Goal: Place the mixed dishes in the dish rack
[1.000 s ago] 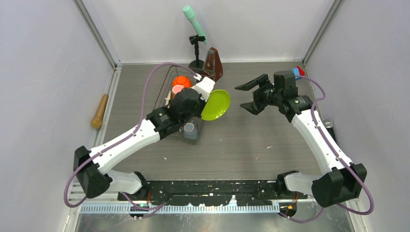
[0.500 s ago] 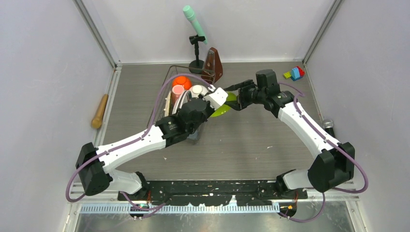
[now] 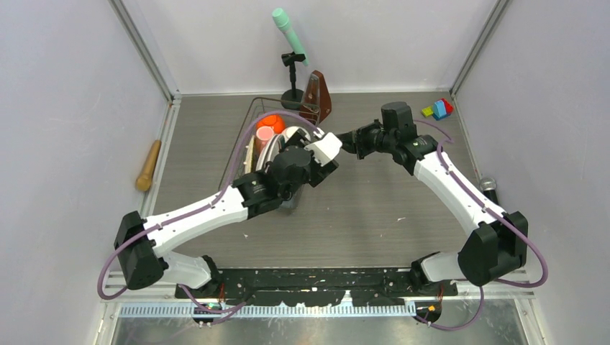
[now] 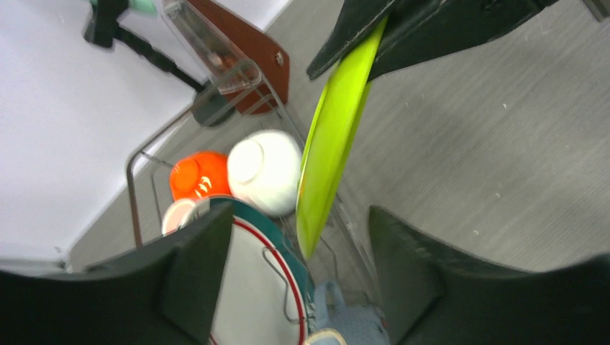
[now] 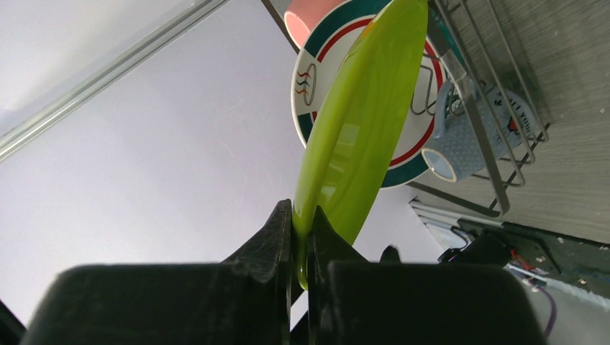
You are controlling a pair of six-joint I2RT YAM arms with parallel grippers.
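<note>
So that it can likely drop upright between prongs, the lime-green plate [image 4: 332,144] hangs on edge over the dish rack's [image 4: 131,187] right side, its rim pinched by the right gripper [image 5: 302,237]. The left gripper [image 4: 298,212] straddles it, spread, holding nothing.

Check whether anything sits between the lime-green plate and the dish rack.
Yes. The open left pincer straddles the lower edge of the lime-green plate, just above the dish rack. The right pincer holds the plate's opposite rim. A white plate with red-green rim stands in the rack alongside.
</note>
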